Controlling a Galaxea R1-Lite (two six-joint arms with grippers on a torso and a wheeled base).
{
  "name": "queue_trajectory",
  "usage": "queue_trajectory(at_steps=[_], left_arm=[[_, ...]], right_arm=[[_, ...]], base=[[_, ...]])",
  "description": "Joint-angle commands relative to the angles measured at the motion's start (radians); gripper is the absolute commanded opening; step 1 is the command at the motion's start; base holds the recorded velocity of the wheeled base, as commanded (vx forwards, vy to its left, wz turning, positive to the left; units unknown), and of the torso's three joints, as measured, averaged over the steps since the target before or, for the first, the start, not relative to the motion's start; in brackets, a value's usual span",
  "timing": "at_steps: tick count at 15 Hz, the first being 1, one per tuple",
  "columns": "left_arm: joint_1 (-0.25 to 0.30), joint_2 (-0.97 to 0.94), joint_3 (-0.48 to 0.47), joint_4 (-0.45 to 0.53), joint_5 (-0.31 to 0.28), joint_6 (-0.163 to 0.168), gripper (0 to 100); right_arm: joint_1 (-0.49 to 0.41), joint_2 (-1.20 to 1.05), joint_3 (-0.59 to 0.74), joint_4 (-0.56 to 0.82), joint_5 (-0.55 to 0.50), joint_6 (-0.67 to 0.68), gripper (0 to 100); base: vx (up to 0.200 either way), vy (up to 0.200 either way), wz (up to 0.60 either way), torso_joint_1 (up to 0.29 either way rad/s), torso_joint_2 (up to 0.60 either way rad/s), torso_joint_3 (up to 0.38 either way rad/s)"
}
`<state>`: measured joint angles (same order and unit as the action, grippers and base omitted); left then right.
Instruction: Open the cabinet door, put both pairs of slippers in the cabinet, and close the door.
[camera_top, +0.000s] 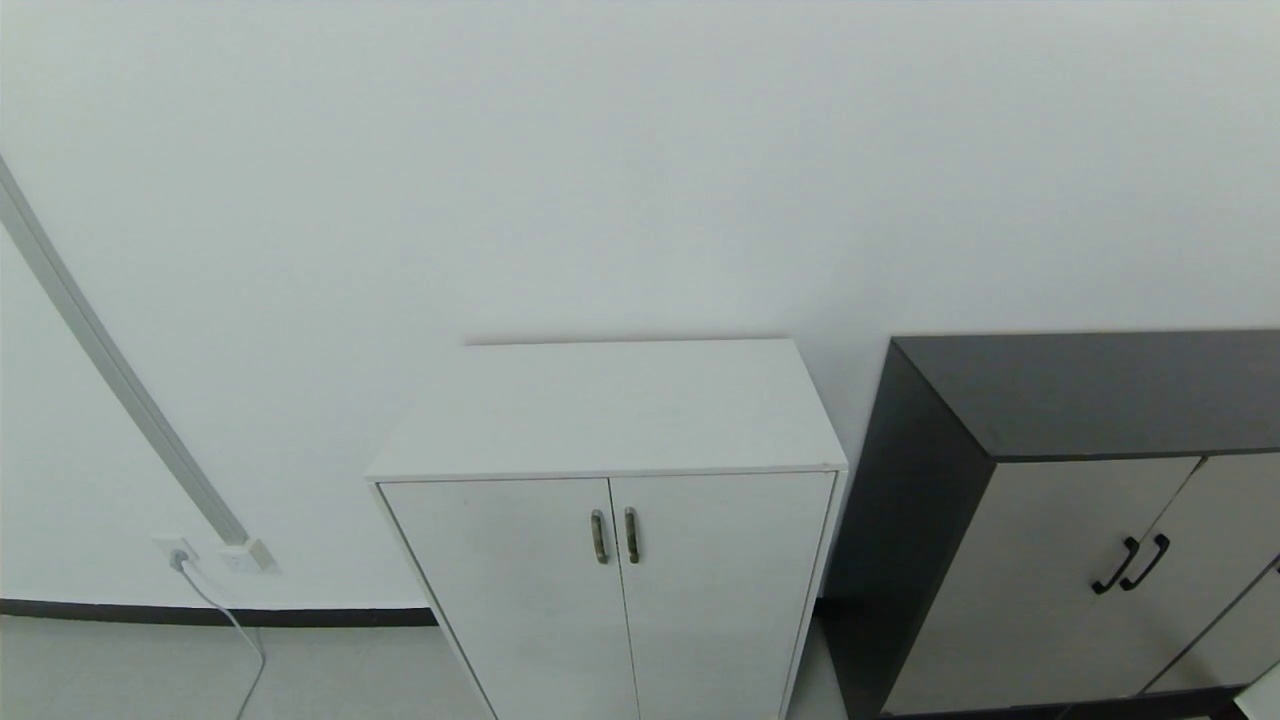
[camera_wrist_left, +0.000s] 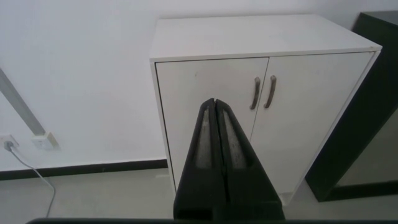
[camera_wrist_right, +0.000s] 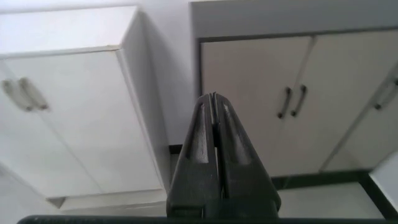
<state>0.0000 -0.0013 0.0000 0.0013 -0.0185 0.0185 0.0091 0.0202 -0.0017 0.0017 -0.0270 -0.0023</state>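
Note:
A white two-door cabinet (camera_top: 610, 420) stands against the wall, both doors closed, with two metal handles (camera_top: 615, 536) side by side at the middle seam. In the left wrist view my left gripper (camera_wrist_left: 215, 102) is shut and empty, held some way in front of the white cabinet (camera_wrist_left: 261, 43), pointing at its left door. My right gripper (camera_wrist_right: 213, 98) is shut with nothing in it, facing the gap between the white cabinet (camera_wrist_right: 68, 31) and the dark one.
A dark cabinet (camera_top: 1080, 390) with grey doors and black handles (camera_top: 1130, 565) stands to the right of the white one. Low on the wall at the left is a socket (camera_top: 178, 553) with a grey cable (camera_top: 235, 630), below a slanted cable duct (camera_top: 110, 370).

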Motion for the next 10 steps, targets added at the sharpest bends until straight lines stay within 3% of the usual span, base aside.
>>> queue_trajectory(at_steps=[1,10], left_arm=[[0.002,0.001,0.0,-0.001,0.002,-0.003,0],[0.0,0.001,0.0,0.0,0.0,-0.003,0]], right_arm=[[-0.008,-0.02,0.002,0.001,-0.004,0.012,0],[-0.008,-0.02,0.002,-0.002,0.001,0.024,0]], base=[[0.0,0.0,0.0,0.0,0.0,0.0],[0.0,0.0,0.0,0.0,0.0,0.0]])
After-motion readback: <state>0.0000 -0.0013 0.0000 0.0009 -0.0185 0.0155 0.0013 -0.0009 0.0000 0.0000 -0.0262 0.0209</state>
